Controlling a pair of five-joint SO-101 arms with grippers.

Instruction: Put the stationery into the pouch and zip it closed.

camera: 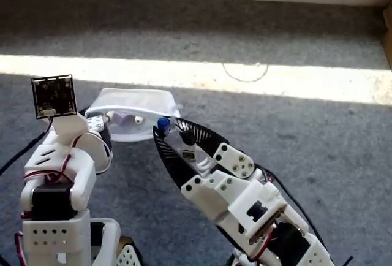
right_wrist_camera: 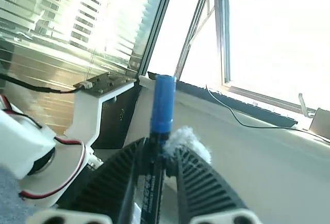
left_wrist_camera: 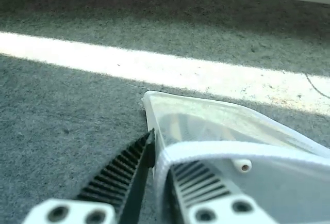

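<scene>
**Pen held nose-first at the pouch's corner**

The pouch (camera: 133,110), clear plastic with a white rim, is held up above the grey carpet (camera: 318,149). Its long side runs across in front of both arms, just on the near side of a bright strip of sunlight. The left gripper (left_wrist_camera: 161,154) has one end of it. The black fingers are drawn close together with the white rim pinched between them, one finger outside the pouch and the other showing through the clear wall. Inside the pouch lies a purple thing with white ends (left_wrist_camera: 242,166), resting roughly along the pouch's length.

The right gripper (right_wrist_camera: 159,146) is clamped on a pen (right_wrist_camera: 163,105), its two fingers pressed against the dark barrel from either side. The pen's long axis follows the line of the fingers, so it sticks straight out past their tips. Its blue cap (camera: 163,123) leads and the barrel trails back between the fingers. From above, that axis slants away from the right arm's base towards the pouch. The cap sits right at the pouch's other end, on the near side. I cannot tell whether the cap has crossed the rim or is only touching it.

Within the sunlit strip a thin cable (camera: 245,73) loops on the carpet.
</scene>
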